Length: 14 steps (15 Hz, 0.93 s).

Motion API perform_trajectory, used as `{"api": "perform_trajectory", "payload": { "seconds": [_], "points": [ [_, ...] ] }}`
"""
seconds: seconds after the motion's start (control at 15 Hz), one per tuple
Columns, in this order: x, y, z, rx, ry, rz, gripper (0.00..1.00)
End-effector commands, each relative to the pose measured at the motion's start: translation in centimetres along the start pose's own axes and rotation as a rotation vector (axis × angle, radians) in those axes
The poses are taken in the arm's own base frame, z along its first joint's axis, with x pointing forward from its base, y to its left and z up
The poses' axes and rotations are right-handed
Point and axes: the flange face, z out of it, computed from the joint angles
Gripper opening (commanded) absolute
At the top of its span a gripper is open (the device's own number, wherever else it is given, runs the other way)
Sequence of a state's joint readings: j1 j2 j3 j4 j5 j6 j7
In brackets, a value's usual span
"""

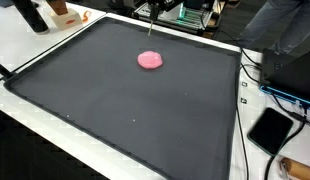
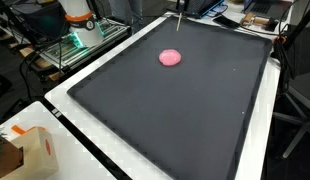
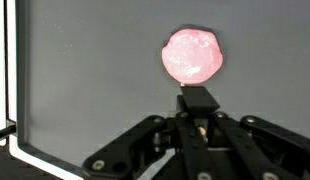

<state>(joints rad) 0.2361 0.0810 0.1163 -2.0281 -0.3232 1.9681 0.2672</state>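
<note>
The bottom edge cuts off the gripper (image 3: pixel 198 98).

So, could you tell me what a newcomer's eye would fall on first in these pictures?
The pink lump stands out first: it is the only bright thing on the wide dark mat, lying toward its far edge in both exterior views. Next comes the gripper, which fills the bottom of the wrist view, its fingertips drawn together just short of the lump.

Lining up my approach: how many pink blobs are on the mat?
1. The flat round pink putty blob lies on the black mat, toward its far edge in both exterior views. None looks hidden.
</note>
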Motion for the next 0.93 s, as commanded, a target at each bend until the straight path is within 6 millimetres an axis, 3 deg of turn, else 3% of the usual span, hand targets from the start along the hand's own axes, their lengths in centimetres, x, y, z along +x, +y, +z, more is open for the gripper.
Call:
{"api": "perform_trajectory", "payload": {
  "seconds": [0.0, 0.33, 0.4, 0.87],
  "points": [
    [-1.4, 1.0, -1.5, 0.047, 0.027, -0.051, 0.03],
    [-2.0, 2.0, -4.2, 0.100, 0.055, -0.116, 0.03],
    [-1.0, 1.6, -3.5, 0.076, 0.050, -0.087, 0.12],
    [-1.3, 1.9, -4.4, 0.087, 0.065, -0.106, 0.12]
  ]
}}
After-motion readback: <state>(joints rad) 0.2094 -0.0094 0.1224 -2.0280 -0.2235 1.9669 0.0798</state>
